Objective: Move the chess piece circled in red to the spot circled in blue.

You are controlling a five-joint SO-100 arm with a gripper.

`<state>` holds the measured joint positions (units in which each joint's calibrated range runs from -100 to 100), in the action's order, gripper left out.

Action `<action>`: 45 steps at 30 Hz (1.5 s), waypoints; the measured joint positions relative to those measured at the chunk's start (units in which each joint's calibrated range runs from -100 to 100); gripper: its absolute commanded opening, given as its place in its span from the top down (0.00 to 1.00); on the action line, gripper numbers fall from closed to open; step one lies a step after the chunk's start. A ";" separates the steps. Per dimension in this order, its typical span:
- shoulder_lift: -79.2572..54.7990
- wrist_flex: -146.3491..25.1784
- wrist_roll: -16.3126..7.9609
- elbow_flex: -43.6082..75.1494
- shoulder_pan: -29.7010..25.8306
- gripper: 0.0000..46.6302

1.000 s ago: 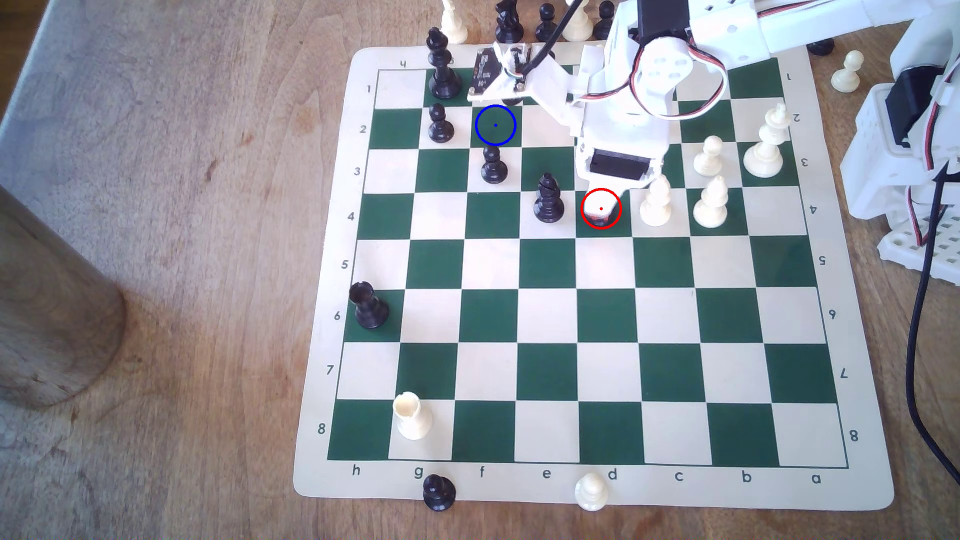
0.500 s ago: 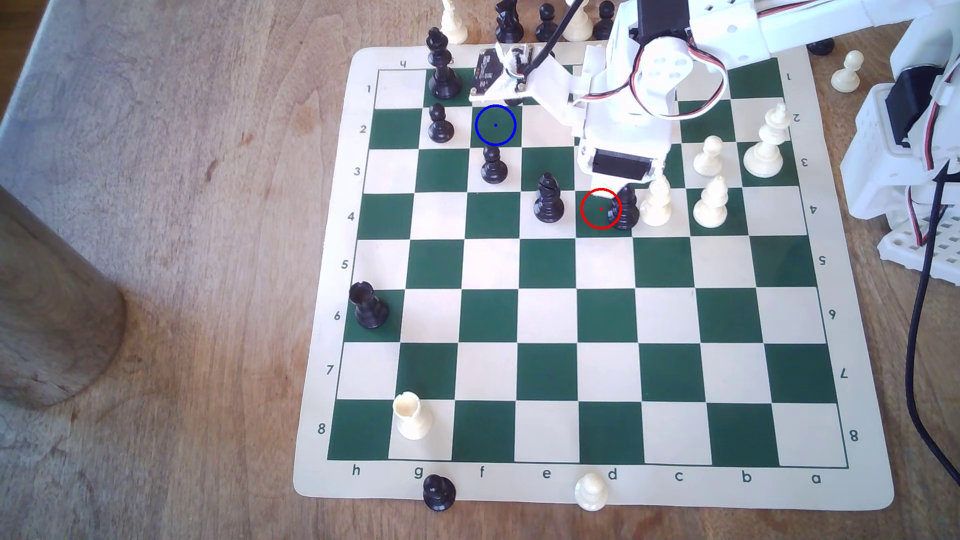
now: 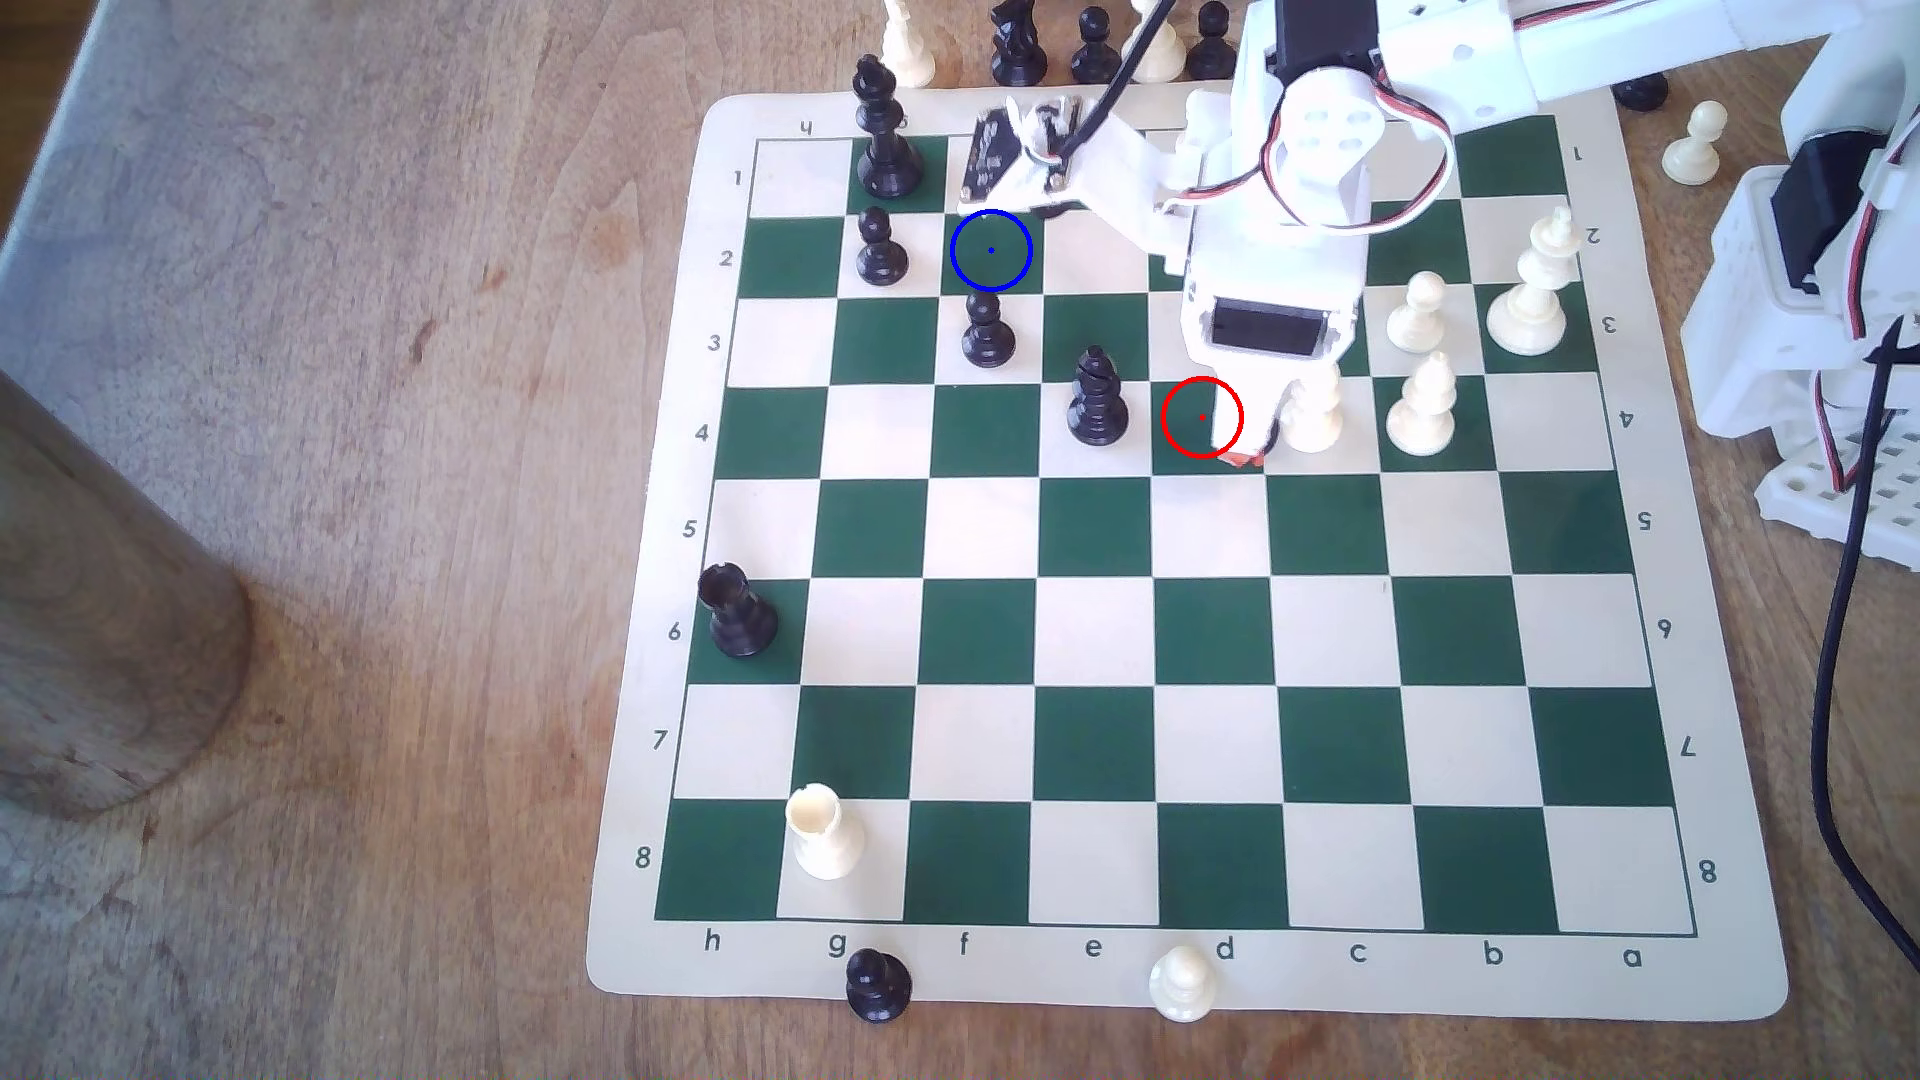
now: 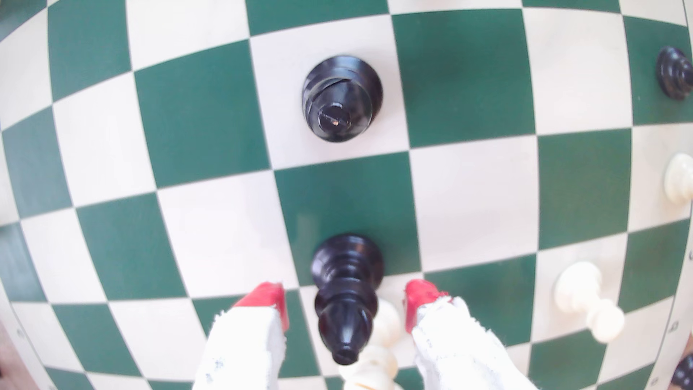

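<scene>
Two views, wrist first. Fingers (image 4: 258, 322) parted wide, one red tip on either side of the chess piece (image 4: 347, 296), touching neither flank. Upright, that black bishop, base near the edge of its green square. Set astride like this, presumably, to close on the body below the pointed head. Little margin behind: a white piece (image 4: 382, 330) just beside the bishop, close enough to get nudged by a closing finger. Ahead, the slit-headed bishop (image 4: 341, 99), one square off.

Then the exterior view. Fingers (image 3: 1236, 431) low at the red ring's right rim, screening most of the chess piece; off-centre in that square, crowded against the white piece (image 3: 1314, 410). More room toward the exterior view's left. Bare green inside the spot (image 3: 991, 250), yet hemmed by a black pawn (image 3: 987, 330) just beside it and another (image 3: 880, 247) one square over. Slit-headed bishop (image 3: 1096, 400) near the direct line, so probably wiser to lift high before crossing.
</scene>
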<state>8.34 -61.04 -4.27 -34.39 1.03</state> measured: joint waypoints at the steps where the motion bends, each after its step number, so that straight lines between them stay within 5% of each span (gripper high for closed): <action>1: 0.00 -0.24 -0.20 0.00 -0.15 0.68; 11: 1.17 -1.27 -0.83 0.00 -0.44 0.70; 18: 1.26 -1.27 -0.88 1.17 -0.44 0.99; 29: 1.34 -1.83 -1.22 2.08 -0.44 0.99; 38: 4.69 -11.95 -2.59 16.00 -0.44 0.99; 45: 4.78 -11.87 -1.56 22.50 6.71 0.99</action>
<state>13.11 -72.91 -5.84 -11.88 7.74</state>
